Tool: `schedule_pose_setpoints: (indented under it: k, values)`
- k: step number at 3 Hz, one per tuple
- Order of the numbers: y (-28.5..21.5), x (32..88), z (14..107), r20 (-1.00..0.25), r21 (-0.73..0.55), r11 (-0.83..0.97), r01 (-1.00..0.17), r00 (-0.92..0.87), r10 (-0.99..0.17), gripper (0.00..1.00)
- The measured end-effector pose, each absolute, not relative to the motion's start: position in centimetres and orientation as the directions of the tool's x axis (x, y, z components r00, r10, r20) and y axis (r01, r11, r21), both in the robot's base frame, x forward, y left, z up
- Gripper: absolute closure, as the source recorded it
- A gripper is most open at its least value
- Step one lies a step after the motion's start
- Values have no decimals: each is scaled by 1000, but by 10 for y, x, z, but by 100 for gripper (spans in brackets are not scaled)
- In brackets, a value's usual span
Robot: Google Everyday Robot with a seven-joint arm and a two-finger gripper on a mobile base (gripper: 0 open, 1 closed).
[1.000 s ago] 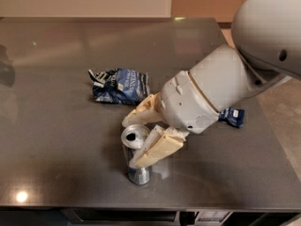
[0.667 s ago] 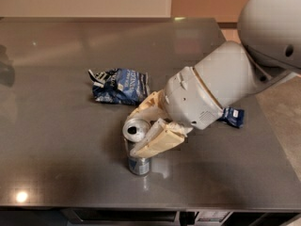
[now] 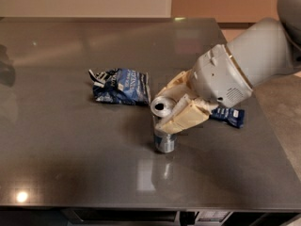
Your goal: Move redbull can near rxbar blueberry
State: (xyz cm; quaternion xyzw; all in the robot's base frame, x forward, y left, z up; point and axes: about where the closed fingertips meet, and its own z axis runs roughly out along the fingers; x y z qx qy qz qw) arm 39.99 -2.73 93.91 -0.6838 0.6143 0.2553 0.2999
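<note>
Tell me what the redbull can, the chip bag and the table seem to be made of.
Redbull can, clamped in the gripper at mid-table: metal, likely aluminium; shiny silver top and base. Chip bag: thin foil or plastic film, wrinkled and glinting. Table: dark polished stone or laminate, unclear which; it mirrors lights.

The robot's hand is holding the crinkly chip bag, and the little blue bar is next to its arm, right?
Not quite. The camera view shows the gripper holding the redbull can, not the chip bag, which lies apart, untouched. The rxbar blueberry is next to the arm, as you said.
</note>
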Motion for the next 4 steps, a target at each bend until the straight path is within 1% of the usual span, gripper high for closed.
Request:
schedule_pose_setpoints:
  k: [2,3,4]
  values:
    - [-99,443,938,-677,-74,149,-986,-60,-734,100]
    - [-124,451,933,-677,-48,218,-975,-129,-725,85]
    - [-139,454,928,-695,-24,263,-964,-173,-698,62]
